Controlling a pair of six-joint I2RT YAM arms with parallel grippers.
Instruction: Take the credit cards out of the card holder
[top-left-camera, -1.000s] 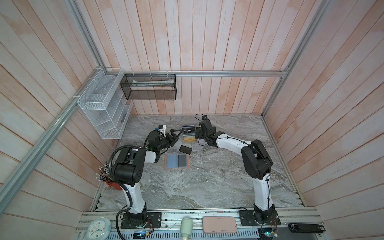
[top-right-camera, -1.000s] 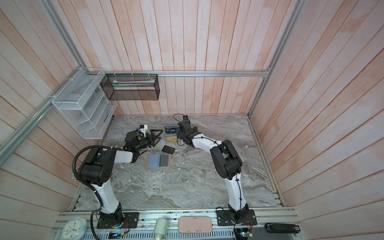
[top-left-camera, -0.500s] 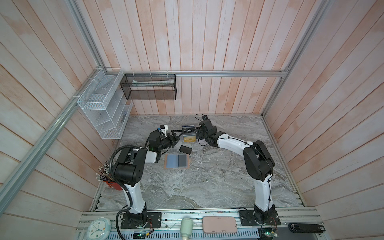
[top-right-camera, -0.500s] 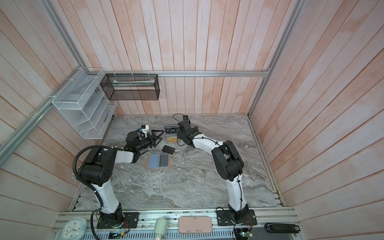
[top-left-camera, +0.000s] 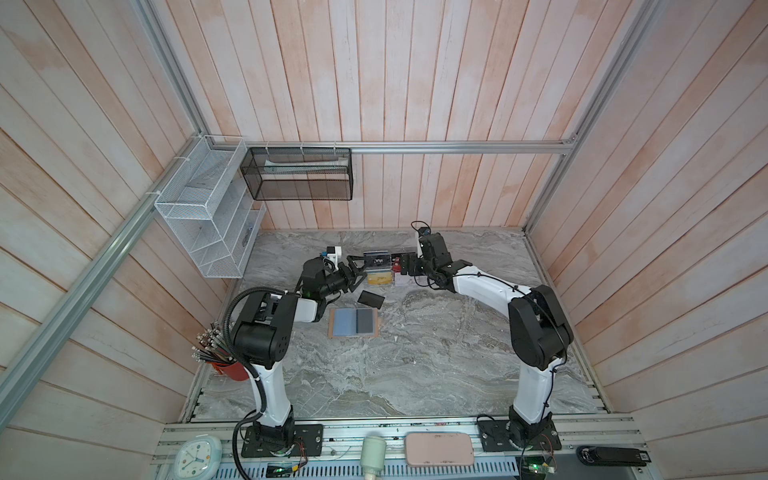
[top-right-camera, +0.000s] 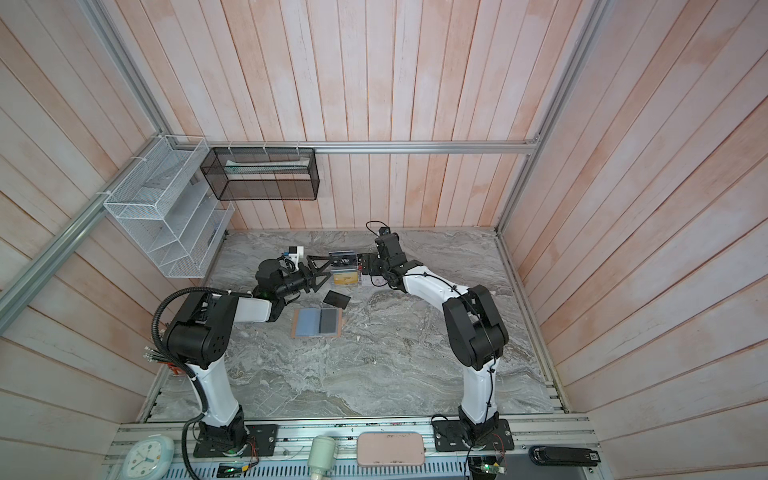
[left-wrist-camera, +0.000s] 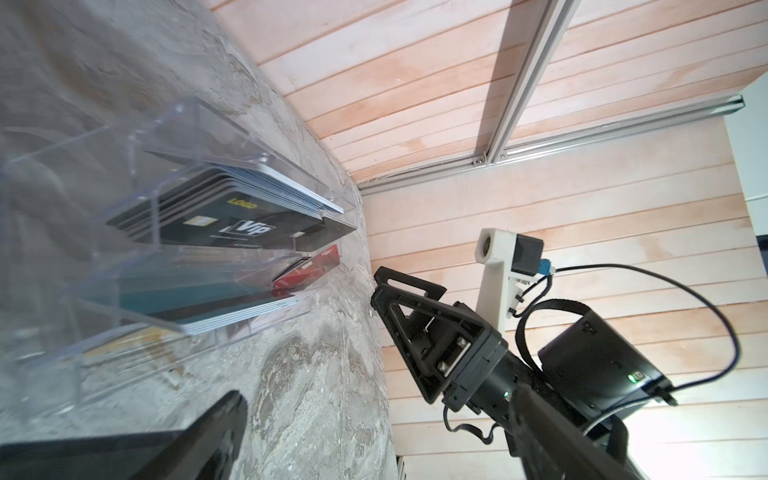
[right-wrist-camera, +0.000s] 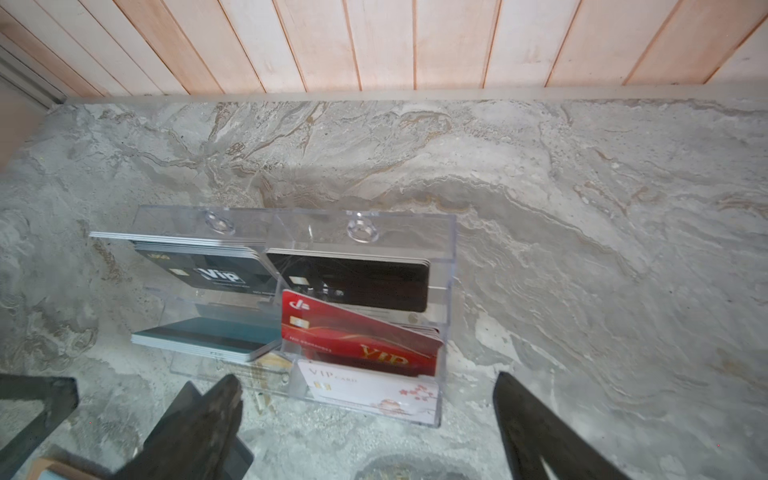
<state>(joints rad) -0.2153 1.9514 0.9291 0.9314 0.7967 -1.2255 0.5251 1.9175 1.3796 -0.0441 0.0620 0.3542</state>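
The card holder (top-left-camera: 354, 323) (top-right-camera: 318, 322) lies open and flat on the marble, its blue and grey lining facing up. A plain black card (top-left-camera: 371, 299) (top-right-camera: 337, 299) lies on the table just behind it. A dark red card (right-wrist-camera: 357, 336) leans askew in the clear rack (top-left-camera: 380, 272), and a black Vip card (right-wrist-camera: 220, 276) (left-wrist-camera: 249, 228) stands in the tier behind. My left gripper (top-left-camera: 363, 272) is open at the rack's left side. My right gripper (right-wrist-camera: 365, 415) (top-left-camera: 401, 266) is open at its right front, holding nothing.
The clear acrylic rack (right-wrist-camera: 446, 266) holds several stacks of cards. White (top-left-camera: 208, 208) and black (top-left-camera: 299, 174) mesh baskets hang on the back-left walls. A red pen pot (top-left-camera: 226, 368) stands by the left arm's base. A pink case (top-left-camera: 439, 449) and a clock (top-left-camera: 197, 455) lie on the front rail.
The right arm's elbow has swung to the right, and its gripper has drawn back slightly from the rack. The left arm has moved slightly to the right, toward the rack; the cards and the card holder have not moved.
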